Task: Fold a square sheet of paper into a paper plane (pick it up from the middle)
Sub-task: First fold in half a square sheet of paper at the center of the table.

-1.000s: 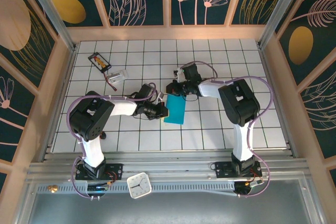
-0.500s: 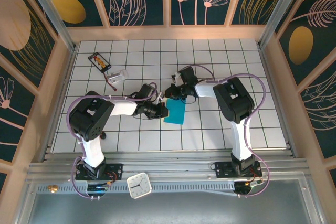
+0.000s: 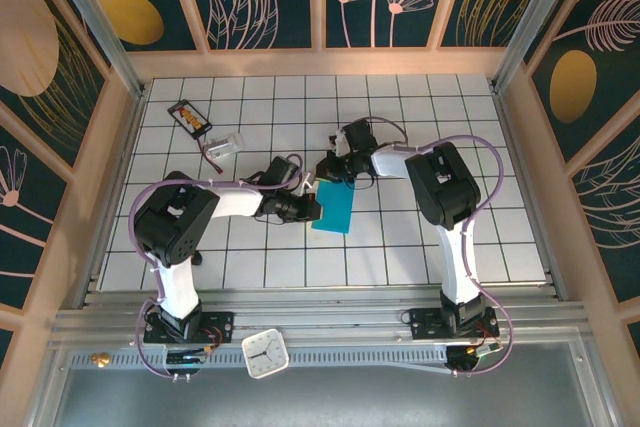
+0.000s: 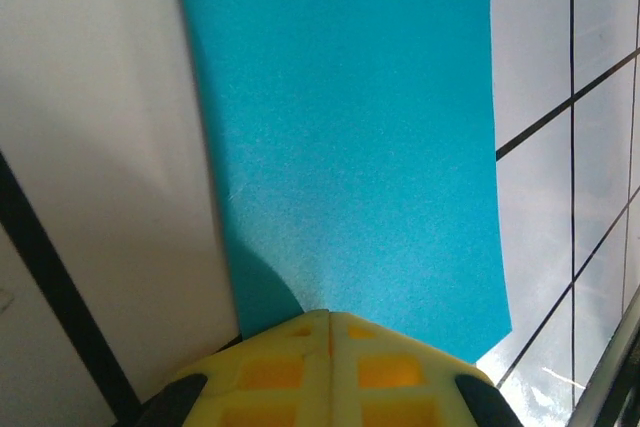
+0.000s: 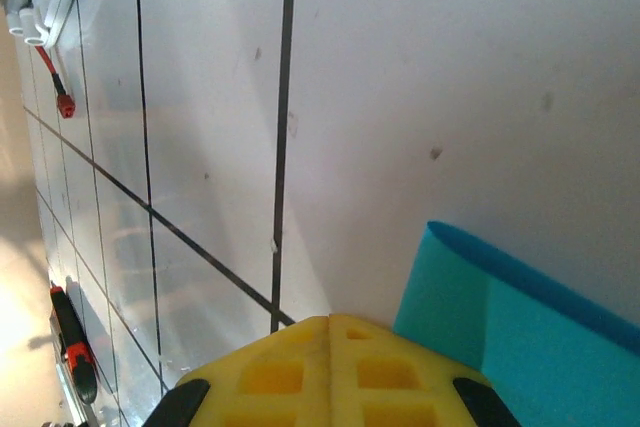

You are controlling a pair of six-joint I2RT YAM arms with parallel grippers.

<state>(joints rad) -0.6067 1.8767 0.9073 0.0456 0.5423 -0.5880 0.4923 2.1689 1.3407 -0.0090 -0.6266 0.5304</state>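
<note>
The white tiled counter (image 3: 400, 237) is the hard backing here, and the step in hand looks like setting a crease, so the work is best done by pressing down against it, not by lifting. The sheet of paper (image 3: 333, 211) lies flat near the middle of the counter, between the two arms. It is doubled over into a tall teal rectangle. In the right wrist view its two layers show at one corner, with the upper one set back a little from the lower. My advice is to hold one end pinned, draw the other contact slowly along the fold, and keep the edges matched so the layers do not skew.

The left fingers (image 4: 285, 372) are closed, pads together, at the sheet's left long edge, and the paper runs out ahead of them. Whether any paper is caught between them I cannot tell. The right fingers (image 5: 285, 372) are also closed, low over bare tile just beside the sheet's far corner. They seem to grip nothing.
</note>
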